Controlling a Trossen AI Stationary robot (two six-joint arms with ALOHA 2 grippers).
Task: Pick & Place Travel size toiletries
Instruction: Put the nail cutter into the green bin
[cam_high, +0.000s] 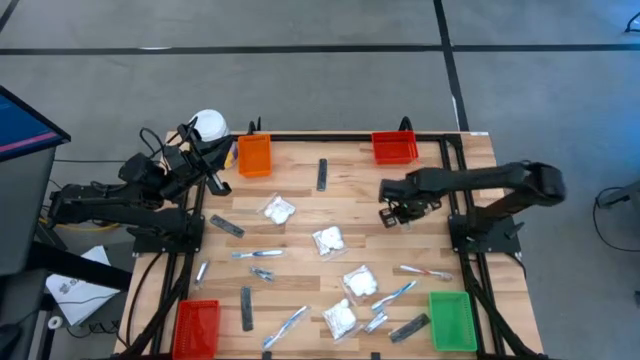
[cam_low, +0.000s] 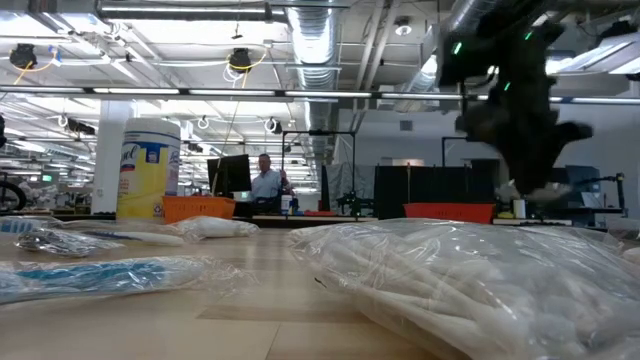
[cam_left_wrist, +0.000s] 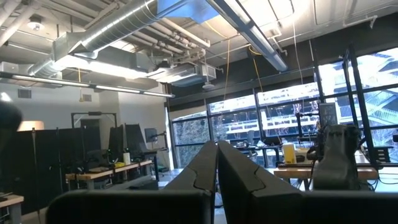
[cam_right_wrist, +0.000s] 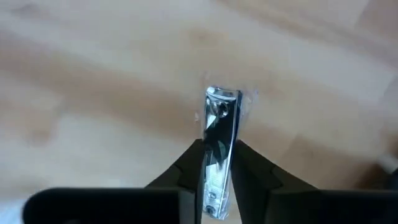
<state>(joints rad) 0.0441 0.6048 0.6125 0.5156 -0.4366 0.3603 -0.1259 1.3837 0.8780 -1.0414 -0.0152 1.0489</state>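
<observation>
The right gripper (cam_right_wrist: 216, 163) is pinched shut on a shiny nail clipper (cam_right_wrist: 219, 134) above the table (cam_right_wrist: 93, 74), so next it needs carrying to a bin, while the left gripper (cam_left_wrist: 217, 163) waits closed and empty.

The silvery sachet (cam_right_wrist: 219, 155) runs down between the right hand's (cam_right_wrist: 216, 163) fingers, its lower end showing there.

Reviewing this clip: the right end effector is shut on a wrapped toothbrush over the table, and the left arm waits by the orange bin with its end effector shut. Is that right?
Not quite. The right end effector is shut on a small silvery nail clipper in clear wrap, not a toothbrush; the right wrist view shows it. The rest stands: it is over the table, and the left end effector waits shut by the orange bin.
</observation>
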